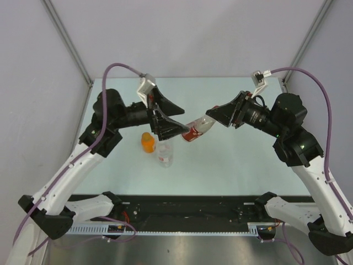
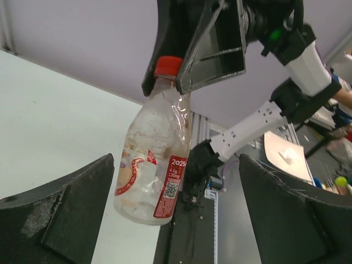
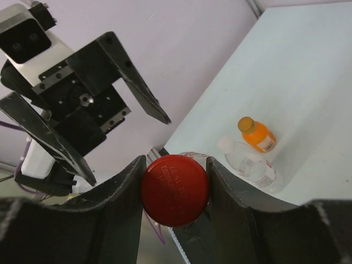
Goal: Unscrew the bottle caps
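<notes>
You're clenching the right gripper [image 1: 211, 114] on the round red plastic cap [image 3: 175, 190] of the clear red-labelled bottle [image 2: 151, 159], left gripper [image 1: 184, 121] released.

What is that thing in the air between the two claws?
A clear bottle with a reddish label, seen best in the left wrist view. The right gripper clamps its red cap; the left gripper is open at its base.

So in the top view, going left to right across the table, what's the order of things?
orange bottle → clear bottle → red-label bottle → right gripper. Left gripper left out: it overlaps the bottles.
</notes>
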Controlling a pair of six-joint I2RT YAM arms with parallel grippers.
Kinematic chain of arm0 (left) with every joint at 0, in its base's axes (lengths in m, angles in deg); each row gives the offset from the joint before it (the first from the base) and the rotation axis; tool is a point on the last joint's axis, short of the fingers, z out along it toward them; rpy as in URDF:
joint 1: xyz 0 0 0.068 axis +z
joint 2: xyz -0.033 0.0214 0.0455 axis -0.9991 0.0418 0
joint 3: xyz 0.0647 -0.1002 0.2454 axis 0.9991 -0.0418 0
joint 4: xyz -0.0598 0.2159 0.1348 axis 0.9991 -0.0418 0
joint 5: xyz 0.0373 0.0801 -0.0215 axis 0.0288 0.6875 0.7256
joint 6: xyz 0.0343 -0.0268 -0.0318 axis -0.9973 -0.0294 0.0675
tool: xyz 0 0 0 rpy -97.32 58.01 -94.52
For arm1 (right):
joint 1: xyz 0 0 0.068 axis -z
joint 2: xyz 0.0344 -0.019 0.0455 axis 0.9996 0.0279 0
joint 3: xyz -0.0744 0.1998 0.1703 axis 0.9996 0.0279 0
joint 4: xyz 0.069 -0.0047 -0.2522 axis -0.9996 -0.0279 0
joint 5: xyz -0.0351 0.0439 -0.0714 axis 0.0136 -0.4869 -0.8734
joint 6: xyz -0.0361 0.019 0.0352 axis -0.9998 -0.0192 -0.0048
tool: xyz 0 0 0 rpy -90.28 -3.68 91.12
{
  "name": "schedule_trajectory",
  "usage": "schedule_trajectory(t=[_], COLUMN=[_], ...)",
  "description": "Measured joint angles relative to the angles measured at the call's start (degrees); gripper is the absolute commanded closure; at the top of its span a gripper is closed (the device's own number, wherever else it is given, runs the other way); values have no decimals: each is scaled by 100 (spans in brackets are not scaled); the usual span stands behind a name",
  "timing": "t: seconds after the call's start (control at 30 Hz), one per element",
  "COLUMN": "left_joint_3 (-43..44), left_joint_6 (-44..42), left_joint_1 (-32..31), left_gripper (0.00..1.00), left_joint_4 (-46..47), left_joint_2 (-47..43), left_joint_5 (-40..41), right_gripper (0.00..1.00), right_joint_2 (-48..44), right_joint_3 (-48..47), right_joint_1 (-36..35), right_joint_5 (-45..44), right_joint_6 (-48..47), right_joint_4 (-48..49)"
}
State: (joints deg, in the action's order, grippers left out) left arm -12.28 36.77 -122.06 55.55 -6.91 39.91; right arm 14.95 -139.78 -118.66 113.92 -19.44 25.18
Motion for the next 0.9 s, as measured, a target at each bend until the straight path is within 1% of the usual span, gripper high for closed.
schedule_trajectory(t=[0.1, 0.23, 0.57, 0.9], left_joint_3=[7, 7, -197, -435], left_joint_6=[-144, -284, -479, -520], left_joint_1=[-326, -542, -619, -820], left_gripper=[0, 0, 0, 2], left_joint_4=[-138, -192, -96, 96], left_joint_2=[240, 446, 540, 592], left_joint_5=[-33, -33, -74, -98], right_gripper=[100, 100, 100, 100], right_joint_2=[42, 98, 146, 146], right_joint_3=[0, 0, 0, 52], right_joint_1=[0, 0, -39, -155], right_joint_5=[192, 431, 887, 920], right_joint_6=[-17, -22, -17, -31], right_joint_4=[31, 144, 426, 621])
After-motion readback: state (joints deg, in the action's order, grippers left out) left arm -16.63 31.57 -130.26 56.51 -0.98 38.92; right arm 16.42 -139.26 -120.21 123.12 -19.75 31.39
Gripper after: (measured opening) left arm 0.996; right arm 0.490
